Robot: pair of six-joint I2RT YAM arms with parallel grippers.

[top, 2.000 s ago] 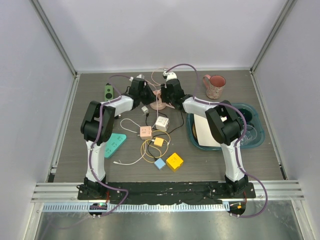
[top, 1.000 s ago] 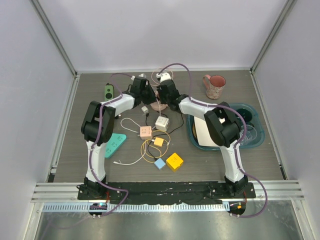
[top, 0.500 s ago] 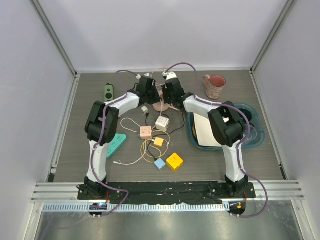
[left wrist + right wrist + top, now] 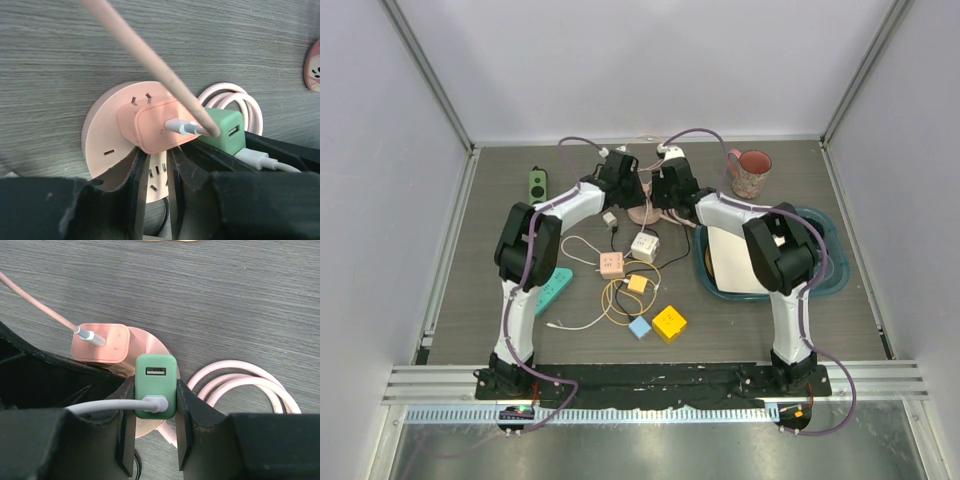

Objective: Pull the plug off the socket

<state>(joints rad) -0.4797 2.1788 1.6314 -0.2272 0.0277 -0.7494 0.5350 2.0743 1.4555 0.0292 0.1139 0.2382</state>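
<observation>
Both arms have shifted only slightly over the last two seconds. The left end effector [image 4: 155, 176], which was already at the round pink socket [image 4: 102, 131], still sits right over it, fingers almost together above the disc, and we cannot tell whether it pinches anything or just bears down. The right end effector [image 4: 154, 407] has stayed at the socket and is clenched on the green plug [image 4: 155, 375], one finger on each flank. That plug is still seated in the socket, just beside the pink plug [image 4: 100, 342], at the far middle of the bench [image 4: 820, 320]. We judge the grasp set and the pull due next, and the risk is the socket lifting along
</observation>
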